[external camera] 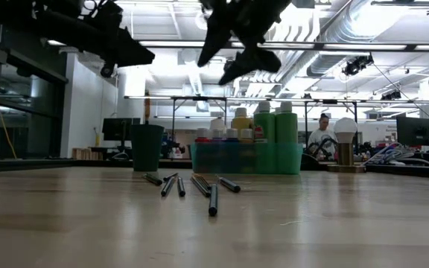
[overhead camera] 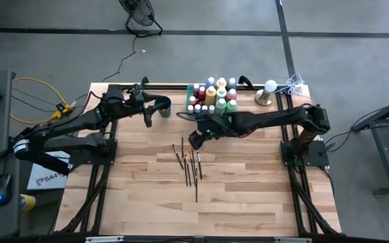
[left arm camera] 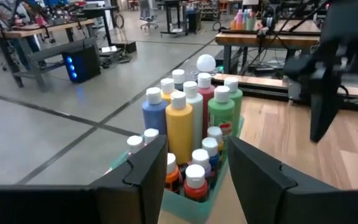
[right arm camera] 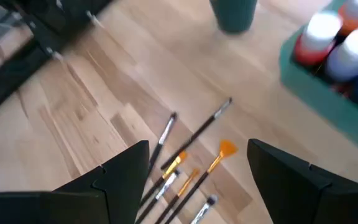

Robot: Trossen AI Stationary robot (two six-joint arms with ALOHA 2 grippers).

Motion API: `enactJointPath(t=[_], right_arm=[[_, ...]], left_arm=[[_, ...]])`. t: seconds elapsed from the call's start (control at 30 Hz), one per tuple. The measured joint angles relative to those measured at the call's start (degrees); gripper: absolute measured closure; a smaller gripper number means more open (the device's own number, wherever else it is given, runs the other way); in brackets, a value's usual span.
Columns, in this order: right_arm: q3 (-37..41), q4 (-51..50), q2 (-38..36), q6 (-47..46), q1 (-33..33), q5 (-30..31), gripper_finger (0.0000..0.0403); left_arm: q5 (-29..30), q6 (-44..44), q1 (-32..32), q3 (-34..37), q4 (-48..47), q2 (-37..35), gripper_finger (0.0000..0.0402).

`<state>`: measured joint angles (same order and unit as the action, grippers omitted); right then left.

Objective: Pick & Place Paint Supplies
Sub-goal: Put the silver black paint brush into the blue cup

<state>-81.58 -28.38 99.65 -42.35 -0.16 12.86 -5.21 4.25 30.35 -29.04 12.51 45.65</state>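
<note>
Thin dark-handled paintbrushes [overhead camera: 189, 165] lie loose mid-table; pale-capped paint bottles [overhead camera: 213, 95] stand in the translucent green tray [left arm camera: 191, 208]. The right gripper [overhead camera: 196, 140] hovers spread above the brushes; the left gripper [overhead camera: 147, 119], spread, hangs near the dark cup [overhead camera: 164, 106].

Paint bottles [overhead camera: 213, 96] upright, packed in tray; paintbrushes [overhead camera: 188, 164] scattered flat mid-table

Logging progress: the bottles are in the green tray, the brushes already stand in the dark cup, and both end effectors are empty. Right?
Not quite. The brushes lie loose on the table, not in the cup, as the high view shows. The rest holds.
</note>
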Motion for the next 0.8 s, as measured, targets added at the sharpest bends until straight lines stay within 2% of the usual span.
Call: enactJointPath(t=[0.23,0.37,0.5,0.63,0.8], right_arm=[[-0.07,0.13,5.89,-4.96,-0.68,-3.97,0.0137],[-3.57,-2.96,9.03,-5.88,-0.54,-4.23,0.0137],[-11.01,-9.64,13.94,-5.20,0.17,-3.38,0.0137],[-17.87,-21.08,19.29,-6.95,0.21,-2.53,0.0137],[-20.20,-27.31,23.07,-10.50,0.19,-2.68,0.0137]], left_arm=[[0.00,0.03,0.01,0.00,-0.91,-0.59,0.0238],[0.01,0.11,0.01,0.00,-0.74,-0.59,0.0238],[0.02,0.17,0.00,0.00,-0.77,-0.59,0.0238],[0.02,0.20,0.01,0.00,-1.06,-0.57,0.0238],[0.04,0.49,0.01,0.00,-1.68,-0.57,0.0238]])
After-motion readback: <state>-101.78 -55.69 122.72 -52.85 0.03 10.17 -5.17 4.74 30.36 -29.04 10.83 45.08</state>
